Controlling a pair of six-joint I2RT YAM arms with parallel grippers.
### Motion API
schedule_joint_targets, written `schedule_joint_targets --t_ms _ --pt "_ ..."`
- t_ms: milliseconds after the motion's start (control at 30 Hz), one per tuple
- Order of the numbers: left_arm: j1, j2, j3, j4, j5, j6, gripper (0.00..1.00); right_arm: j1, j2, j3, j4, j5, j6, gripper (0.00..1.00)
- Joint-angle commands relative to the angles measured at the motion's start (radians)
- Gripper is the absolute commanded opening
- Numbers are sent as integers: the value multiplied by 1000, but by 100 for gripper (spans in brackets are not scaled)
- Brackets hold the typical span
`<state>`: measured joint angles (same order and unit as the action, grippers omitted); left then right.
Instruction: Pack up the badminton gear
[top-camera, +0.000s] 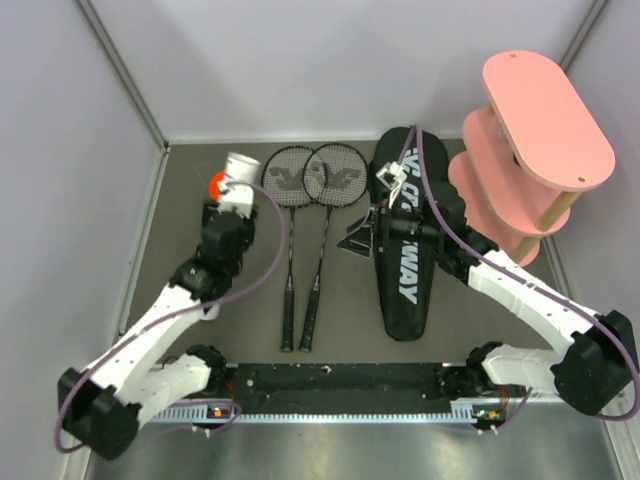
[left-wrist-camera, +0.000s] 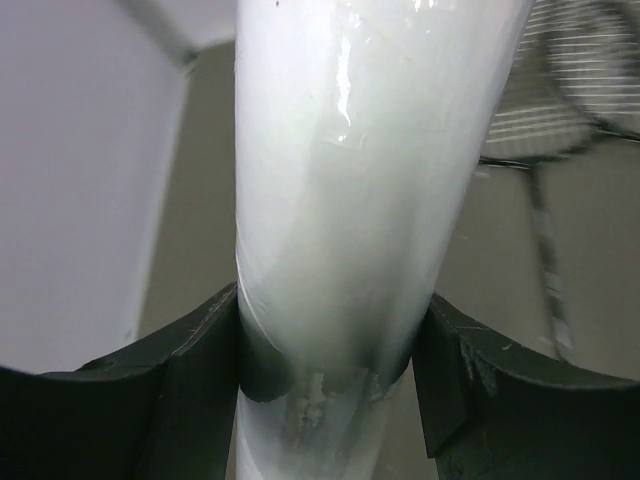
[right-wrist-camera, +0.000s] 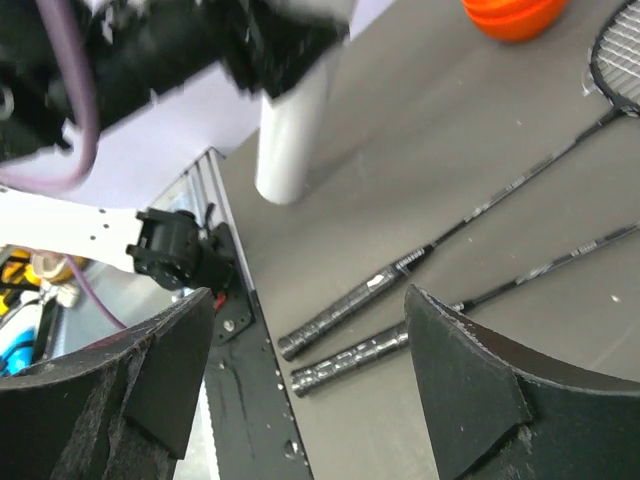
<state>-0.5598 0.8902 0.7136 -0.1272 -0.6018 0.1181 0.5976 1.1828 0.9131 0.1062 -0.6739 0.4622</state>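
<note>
Around a dark grey matte tabletop (top-camera: 345, 300) rise pale lilac-grey walls (top-camera: 330, 60), with slim metal posts (top-camera: 123, 70) in the corners. At the far right stands a pink tiered oval shelf on wooden dowels (top-camera: 545, 115).

My left arm (top-camera: 150, 330) and right arm (top-camera: 522, 290) have white shells and black joints. A purple cable (right-wrist-camera: 72, 80) trails along each. My gripper fingers (right-wrist-camera: 470, 390) are matte black wedges.
</note>
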Motion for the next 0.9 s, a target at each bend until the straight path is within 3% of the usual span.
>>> schedule_joint_targets --t_ms 0,167,367,533,867 --pt "237 172 113 69 -62 -20 0 -1 -38 -2 -51 46 -88 77" --pt "478 421 214 96 -6 1 0 -2 -95 -14 -72 88 -128 77" --pt "607 701 334 132 8 95 0 -1 -109 -26 -59 76 -132 77" --pt "632 834 420 109 25 228 0 -2 -107 -31 -51 62 -131 78" --pt "670 967 581 -69 263 173 15 -2 -64 -11 -60 22 -120 77"
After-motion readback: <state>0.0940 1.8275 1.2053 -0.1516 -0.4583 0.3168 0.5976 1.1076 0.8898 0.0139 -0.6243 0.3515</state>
